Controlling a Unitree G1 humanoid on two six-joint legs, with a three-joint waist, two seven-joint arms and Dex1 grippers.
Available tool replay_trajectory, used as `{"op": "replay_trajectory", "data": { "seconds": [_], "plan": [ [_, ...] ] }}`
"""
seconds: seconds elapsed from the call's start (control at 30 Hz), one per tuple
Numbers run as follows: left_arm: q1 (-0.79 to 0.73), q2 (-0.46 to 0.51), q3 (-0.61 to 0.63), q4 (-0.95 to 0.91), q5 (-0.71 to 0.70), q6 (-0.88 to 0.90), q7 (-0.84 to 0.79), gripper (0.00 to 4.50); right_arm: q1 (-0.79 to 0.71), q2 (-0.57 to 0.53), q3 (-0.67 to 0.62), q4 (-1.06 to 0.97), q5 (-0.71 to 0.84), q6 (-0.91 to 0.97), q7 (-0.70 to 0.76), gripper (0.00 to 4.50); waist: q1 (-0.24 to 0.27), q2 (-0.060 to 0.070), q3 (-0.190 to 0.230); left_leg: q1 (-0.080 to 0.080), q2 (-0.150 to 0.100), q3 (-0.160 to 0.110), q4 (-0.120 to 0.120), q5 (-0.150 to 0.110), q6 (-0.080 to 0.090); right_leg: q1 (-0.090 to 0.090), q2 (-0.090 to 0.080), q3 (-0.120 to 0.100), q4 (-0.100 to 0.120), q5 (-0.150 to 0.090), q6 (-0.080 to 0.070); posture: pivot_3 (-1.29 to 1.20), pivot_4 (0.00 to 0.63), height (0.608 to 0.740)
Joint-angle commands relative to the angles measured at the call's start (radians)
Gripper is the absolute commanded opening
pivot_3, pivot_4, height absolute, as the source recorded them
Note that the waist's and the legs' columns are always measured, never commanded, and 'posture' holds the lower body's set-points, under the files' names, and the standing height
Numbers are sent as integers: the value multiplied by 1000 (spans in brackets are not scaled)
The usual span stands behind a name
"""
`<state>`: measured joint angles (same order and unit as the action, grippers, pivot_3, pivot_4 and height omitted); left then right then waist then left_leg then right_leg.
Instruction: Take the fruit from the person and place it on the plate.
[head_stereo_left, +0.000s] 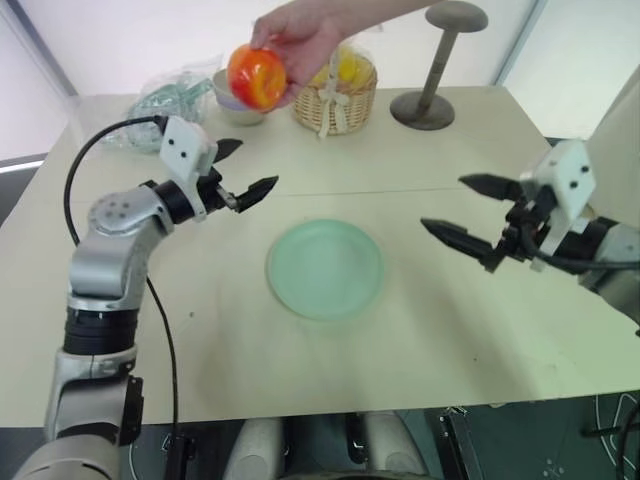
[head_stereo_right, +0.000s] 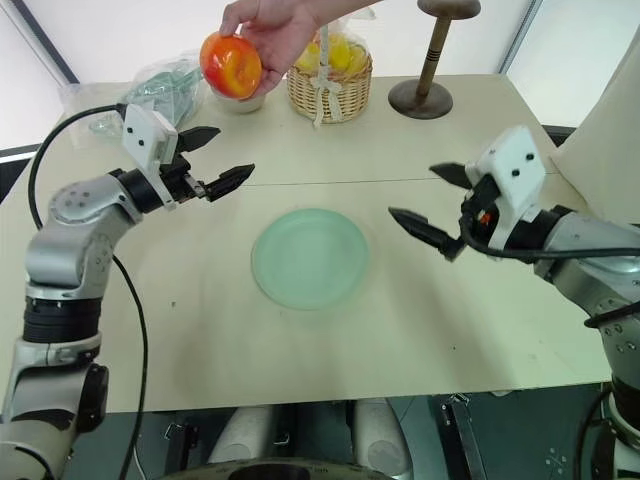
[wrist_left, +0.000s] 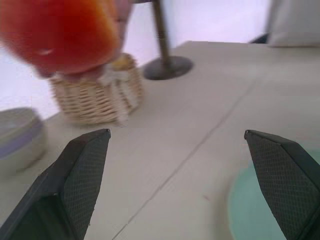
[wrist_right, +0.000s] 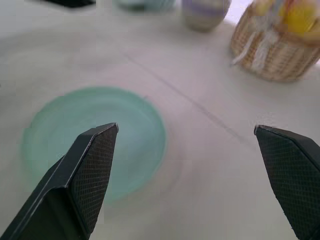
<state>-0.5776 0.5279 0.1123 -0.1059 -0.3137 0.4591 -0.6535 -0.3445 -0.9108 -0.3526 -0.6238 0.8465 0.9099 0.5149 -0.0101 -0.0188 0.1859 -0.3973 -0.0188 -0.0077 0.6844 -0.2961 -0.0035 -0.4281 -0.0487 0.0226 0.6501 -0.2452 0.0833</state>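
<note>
Now person's hand (head_stereo_left: 300, 35) holds fruit (head_stereo_left: 256, 76) up above surface (head_stereo_left: 450, 330) for handover; left gripper (head_stereo_left: 243, 172) jaws wide, empty, below it; right gripper (head_stereo_left: 462, 210) jaws wide, empty; plate (head_stereo_left: 324, 269) btwn them.

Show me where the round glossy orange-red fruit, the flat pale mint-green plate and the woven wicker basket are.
Round glossy orange-red fruit (head_stereo_left: 256, 76), left eye view, on its front face.
Flat pale mint-green plate (head_stereo_left: 325, 268), left eye view, on its bare middle.
Woven wicker basket (head_stereo_right: 330, 92), right eye view, on its woven side wall.

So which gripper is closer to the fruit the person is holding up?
Left. The left gripper sits just below the fruit; the right gripper is farther off, across the plate.
</note>
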Motion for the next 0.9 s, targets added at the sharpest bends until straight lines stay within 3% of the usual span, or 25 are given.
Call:
{"op": "replay_trajectory", "data": {
  "seconds": [0.03, 0.27, 0.53, 0.9],
  "plan": [
    [18, -38, 52, -81, 37, 23, 160, 4500, -65, 20, 9, 22, 8, -8, -25, 4454, 1, 0, 0, 0, 0, 0, 0, 0, 0, 0, 0, 0, 0, 0, 0, 0, 150, 740],
    [-2, -122, 78, -91, 59, 22, 331, 4500, -165, 67, 58, 64, 4, -6, -54, 4454, 3, 0, 0, 0, -1, 0, 0, 0, 0, 0, -1, 0, -1, 0, 0, 0, 150, 740],
    [-106, -149, 45, 1, 37, -32, 286, 4500, -196, 125, 81, 68, -2, -4, -110, 4454, 2, 0, 0, -1, -1, 0, 0, 0, 0, 0, -1, -1, -1, 0, 0, 0, 150, 740],
    [-251, -185, 49, 150, 15, -84, 245, 4500, -176, 119, 68, 39, 6, 0, -136, 4454, 1, 0, 0, -1, -1, 0, 0, 0, 0, 0, 0, -1, -1, 0, 0, 0, 150, 740]
  ]
}}
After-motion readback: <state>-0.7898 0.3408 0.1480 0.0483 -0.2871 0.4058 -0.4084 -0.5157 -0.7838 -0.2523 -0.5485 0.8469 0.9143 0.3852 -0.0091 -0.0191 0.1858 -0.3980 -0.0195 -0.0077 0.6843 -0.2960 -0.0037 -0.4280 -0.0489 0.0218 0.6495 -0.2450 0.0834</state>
